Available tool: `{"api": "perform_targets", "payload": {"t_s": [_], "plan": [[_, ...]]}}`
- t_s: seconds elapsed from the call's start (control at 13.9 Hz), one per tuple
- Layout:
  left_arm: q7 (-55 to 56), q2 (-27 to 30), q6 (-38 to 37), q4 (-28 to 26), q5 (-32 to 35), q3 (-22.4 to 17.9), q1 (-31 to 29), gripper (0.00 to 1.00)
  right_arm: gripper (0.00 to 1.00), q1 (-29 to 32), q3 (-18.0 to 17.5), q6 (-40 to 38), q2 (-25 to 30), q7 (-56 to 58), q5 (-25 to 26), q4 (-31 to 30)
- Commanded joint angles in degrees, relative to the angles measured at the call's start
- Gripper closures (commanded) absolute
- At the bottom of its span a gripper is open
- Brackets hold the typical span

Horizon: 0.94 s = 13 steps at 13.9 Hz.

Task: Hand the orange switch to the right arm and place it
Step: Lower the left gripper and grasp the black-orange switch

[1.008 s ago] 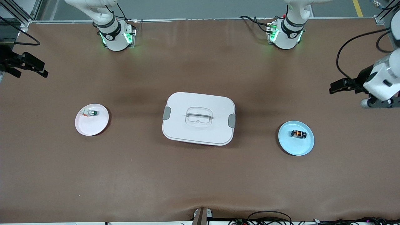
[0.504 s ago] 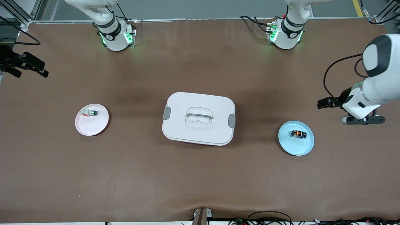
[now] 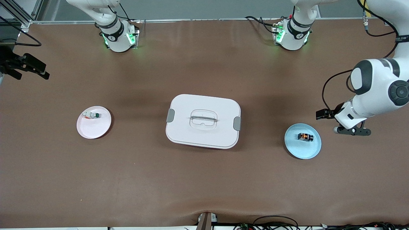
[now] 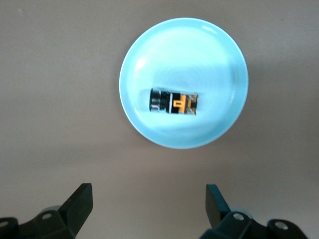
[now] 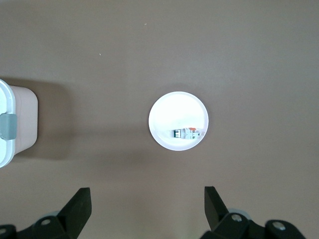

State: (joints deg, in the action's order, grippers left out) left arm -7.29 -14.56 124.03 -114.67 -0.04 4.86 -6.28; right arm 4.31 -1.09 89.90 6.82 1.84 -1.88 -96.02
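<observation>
The orange switch (image 3: 305,137), a tiny black block with an orange centre, lies on its side on a light blue plate (image 3: 297,150) toward the left arm's end of the table. In the left wrist view the switch (image 4: 173,101) and plate (image 4: 149,55) sit ahead of the fingertips. My left gripper (image 3: 322,114) (image 4: 148,191) is open and empty, over bare table beside the plate. My right gripper (image 3: 32,67) (image 5: 147,194) is open and empty, waiting high over the right arm's end of the table.
A white lidded box (image 3: 203,121) with grey clips stands mid-table; its corner shows in the right wrist view (image 5: 15,124). A pale pink plate (image 3: 94,129) (image 5: 172,112) toward the right arm's end holds a small white part with a green cap (image 3: 92,115) (image 5: 187,133).
My left arm has swung in from the table's end and brought its gripper close beside the blue plate. The right arm, the switch and both plates have not moved.
</observation>
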Motion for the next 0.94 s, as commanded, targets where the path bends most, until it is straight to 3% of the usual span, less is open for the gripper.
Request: {"api": "perform_targets", "payload": {"t_s": [0.0, 0.29, 0.5, 0.72, 0.86], "plan": [[-0.5, -1.5, 4.7, -2.1, 2.7, 0.1, 0.2, 0.00, 0.00, 0.3, -0.4, 0.9, 1.4, -0.6, 0.5, -1.5], [-0.5, -7.0, 11.9, -1.6, 3.6, 0.4, 0.8, 0.00, 0.00, 0.3, -0.4, 0.9, 1.4, -0.6, 0.5, -1.6], [-0.5, -7.8, 12.6, -1.2, 8.9, 0.6, 1.4, 0.00, 0.00, 0.3, -0.4, 1.0, 1.4, -0.6, 0.5, -1.5], [0.8, -17.1, 13.4, 6.7, 8.8, 1.0, 3.5, 0.00, 0.00, 0.3, -0.4, 1.0, 1.4, -0.6, 0.5, -1.5], [1.4, -17.1, 13.1, 6.7, 8.7, 1.1, 3.4, 0.00, 0.00, 0.3, -0.4, 1.0, 1.4, -0.6, 0.5, -1.6]]}}
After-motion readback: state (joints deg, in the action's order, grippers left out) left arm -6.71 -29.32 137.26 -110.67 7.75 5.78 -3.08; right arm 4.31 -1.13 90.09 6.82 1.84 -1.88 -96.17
